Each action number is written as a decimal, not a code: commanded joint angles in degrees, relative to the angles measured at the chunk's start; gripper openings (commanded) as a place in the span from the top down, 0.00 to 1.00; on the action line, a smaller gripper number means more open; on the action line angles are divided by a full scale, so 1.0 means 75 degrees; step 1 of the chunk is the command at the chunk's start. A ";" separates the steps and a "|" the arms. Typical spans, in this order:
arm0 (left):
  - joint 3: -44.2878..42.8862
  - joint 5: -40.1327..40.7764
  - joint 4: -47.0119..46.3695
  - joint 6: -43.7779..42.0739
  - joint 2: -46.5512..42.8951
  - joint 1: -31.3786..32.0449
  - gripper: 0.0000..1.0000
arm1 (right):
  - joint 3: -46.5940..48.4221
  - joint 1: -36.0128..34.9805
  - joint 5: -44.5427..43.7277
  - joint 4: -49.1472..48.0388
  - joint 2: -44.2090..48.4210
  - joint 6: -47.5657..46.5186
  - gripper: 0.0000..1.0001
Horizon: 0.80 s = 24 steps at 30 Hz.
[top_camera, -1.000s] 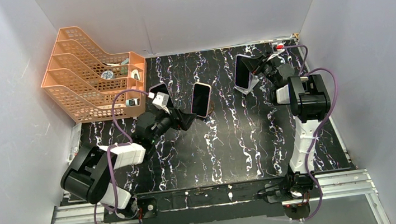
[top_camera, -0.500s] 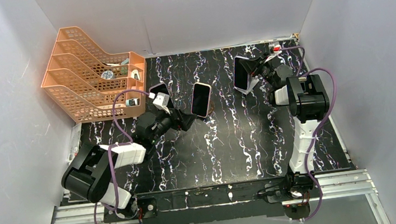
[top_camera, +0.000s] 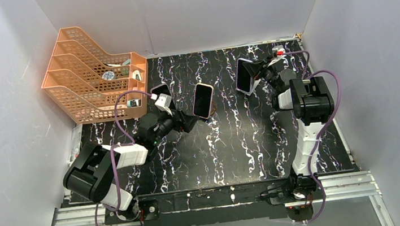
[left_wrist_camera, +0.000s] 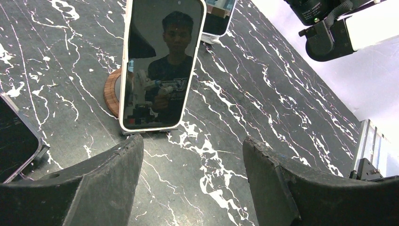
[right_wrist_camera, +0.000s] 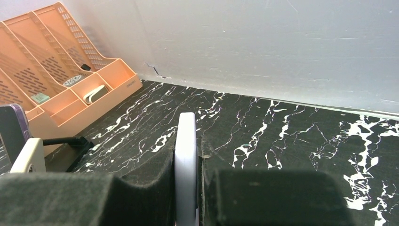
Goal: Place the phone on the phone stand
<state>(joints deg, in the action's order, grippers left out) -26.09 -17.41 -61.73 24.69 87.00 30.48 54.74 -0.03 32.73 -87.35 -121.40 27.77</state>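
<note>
The left gripper's (left_wrist_camera: 193, 143) fingers (left_wrist_camera: 108, 179) are spread wide and hold nothing. Just beyond their tips a phone (left_wrist_camera: 162, 63) stands nearly upright with its foot on a round wooden stand (left_wrist_camera: 112, 92), so this one looks already placed. The danger here is the way out: the tips sit close to the phone's lower edge, and a sideways swing or a forward nudge could clip it and tip it off the stand onto the table (left_wrist_camera: 263, 94). A straight pull back seems the safest. A dark phone (left_wrist_camera: 16, 136) lies by the left finger and could be brushed too. The right gripper's (right_wrist_camera: 197, 174) fingers (right_wrist_camera: 146, 181) are closed on a second, white-edged phone (right_wrist_camera: 186, 141), pinched across its thin sides and seen edge-on. From above it rests tilted on a white stand near the back wall, well apart from the first. That narrow, smooth grip could let it slide or twist when it is released. The orange rack (right_wrist_camera: 56, 61) is far enough off to pose no threat.
</note>
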 commanded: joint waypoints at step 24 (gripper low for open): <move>-0.0084 -0.0188 -0.0230 -0.0057 0.0092 -0.0044 0.26 | 0.0020 0.0291 0.0381 -0.2300 0.0144 -0.0179 0.62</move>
<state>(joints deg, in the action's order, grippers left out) -26.09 -18.17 -61.76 24.69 87.64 30.48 52.18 1.54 33.95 -86.78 -119.68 25.65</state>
